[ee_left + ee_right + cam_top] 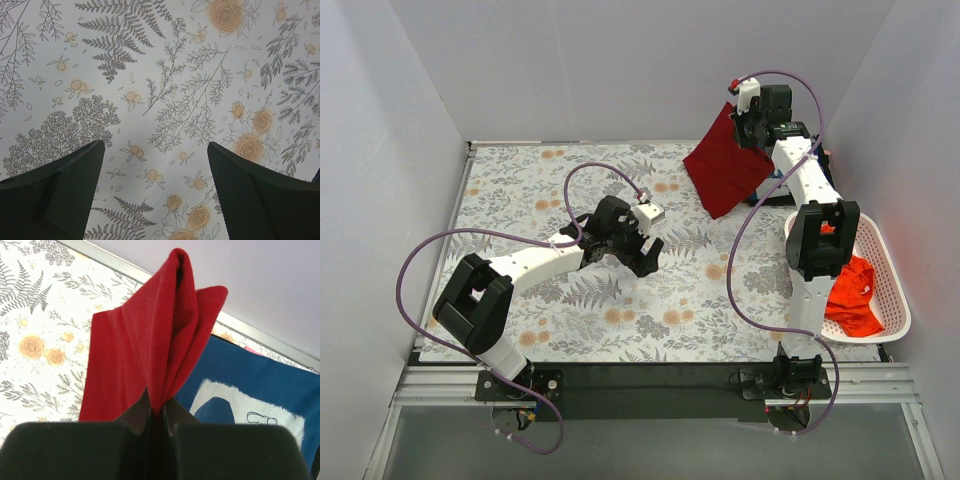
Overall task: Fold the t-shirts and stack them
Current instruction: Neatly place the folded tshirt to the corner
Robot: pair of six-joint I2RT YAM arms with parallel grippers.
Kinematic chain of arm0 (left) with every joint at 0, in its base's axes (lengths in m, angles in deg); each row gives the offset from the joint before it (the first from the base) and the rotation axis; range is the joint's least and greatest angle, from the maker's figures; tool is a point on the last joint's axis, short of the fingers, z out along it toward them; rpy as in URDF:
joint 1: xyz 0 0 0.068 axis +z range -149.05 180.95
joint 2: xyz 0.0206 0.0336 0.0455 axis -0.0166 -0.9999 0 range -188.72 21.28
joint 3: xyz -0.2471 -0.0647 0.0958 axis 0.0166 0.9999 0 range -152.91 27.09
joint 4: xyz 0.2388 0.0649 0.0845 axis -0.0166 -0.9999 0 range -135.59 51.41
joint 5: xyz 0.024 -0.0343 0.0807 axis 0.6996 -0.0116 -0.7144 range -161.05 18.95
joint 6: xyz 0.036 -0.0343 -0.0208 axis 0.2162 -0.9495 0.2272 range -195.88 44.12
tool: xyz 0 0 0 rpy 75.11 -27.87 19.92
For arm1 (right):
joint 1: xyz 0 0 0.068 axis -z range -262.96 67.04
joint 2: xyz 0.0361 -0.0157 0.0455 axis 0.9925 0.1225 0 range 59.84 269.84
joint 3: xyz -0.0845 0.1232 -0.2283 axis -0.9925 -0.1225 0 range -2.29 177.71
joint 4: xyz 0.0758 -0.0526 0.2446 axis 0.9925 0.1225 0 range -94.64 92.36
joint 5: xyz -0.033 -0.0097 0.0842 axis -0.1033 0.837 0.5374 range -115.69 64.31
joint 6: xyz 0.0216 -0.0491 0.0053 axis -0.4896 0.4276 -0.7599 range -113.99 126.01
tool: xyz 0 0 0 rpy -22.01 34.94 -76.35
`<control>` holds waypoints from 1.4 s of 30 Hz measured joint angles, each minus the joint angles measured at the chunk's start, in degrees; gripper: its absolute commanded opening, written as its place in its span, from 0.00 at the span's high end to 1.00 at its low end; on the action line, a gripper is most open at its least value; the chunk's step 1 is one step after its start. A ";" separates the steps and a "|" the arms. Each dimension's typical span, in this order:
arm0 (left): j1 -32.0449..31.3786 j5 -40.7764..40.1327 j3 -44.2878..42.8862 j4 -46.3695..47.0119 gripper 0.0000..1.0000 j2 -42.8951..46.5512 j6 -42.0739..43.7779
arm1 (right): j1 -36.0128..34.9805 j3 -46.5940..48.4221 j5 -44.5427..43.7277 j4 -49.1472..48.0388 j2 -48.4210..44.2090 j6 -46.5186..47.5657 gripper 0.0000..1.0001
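My right gripper is shut on the dark red t-shirt and holds it folded, hanging above the far right of the table. In the right wrist view the red cloth is pinched between the jaws of the gripper. The navy t-shirt with white print lies flat beneath it. The bright orange-red t-shirt lies crumpled in the white basket. My left gripper is open and empty over the middle of the floral cloth; in its wrist view only the cloth shows between the fingers.
The floral table cloth covers the table. The white basket stands at the right edge beside the right arm. Grey walls close in the back and sides. A metal rail runs along the far edge.
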 measured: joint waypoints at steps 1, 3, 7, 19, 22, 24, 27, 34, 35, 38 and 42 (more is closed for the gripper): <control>0.00 0.00 0.17 -0.13 0.16 0.00 0.02 | 0.00 0.02 -0.09 0.15 -0.04 0.09 0.99; 0.00 0.00 0.39 -0.11 0.16 0.00 0.13 | 0.02 0.02 -0.22 1.03 -0.20 0.48 0.99; 0.00 0.02 0.68 -0.09 0.16 0.02 0.22 | 0.02 0.02 -0.35 1.86 -0.70 1.14 0.99; 0.00 0.00 1.53 -0.11 0.15 1.55 0.35 | 0.02 2.67 -0.57 4.59 -3.63 1.14 0.99; 0.00 0.00 1.64 -0.07 0.15 2.14 0.35 | 0.02 4.22 -0.76 5.25 -3.63 1.14 0.99; 0.00 -0.02 1.95 -0.13 0.15 2.73 0.37 | 0.02 4.94 -1.01 5.70 -3.63 1.11 0.99; 0.00 -0.02 2.60 -0.13 0.15 3.50 0.39 | 0.02 5.27 -1.20 6.01 -3.72 1.07 0.99; 0.00 0.00 2.89 -0.15 0.15 3.69 0.39 | 0.04 6.69 -1.51 8.28 -3.80 1.01 0.99; 0.00 0.02 2.91 -0.15 0.15 3.69 0.39 | 0.04 7.19 -1.55 8.66 -3.85 0.98 0.99; 0.00 0.02 2.95 -0.15 0.15 3.69 0.42 | 0.11 8.61 -1.57 9.14 -4.22 0.90 0.99; 0.00 0.07 2.95 -0.17 0.15 3.69 0.42 | 0.46 9.03 -1.57 9.40 -5.44 0.87 0.99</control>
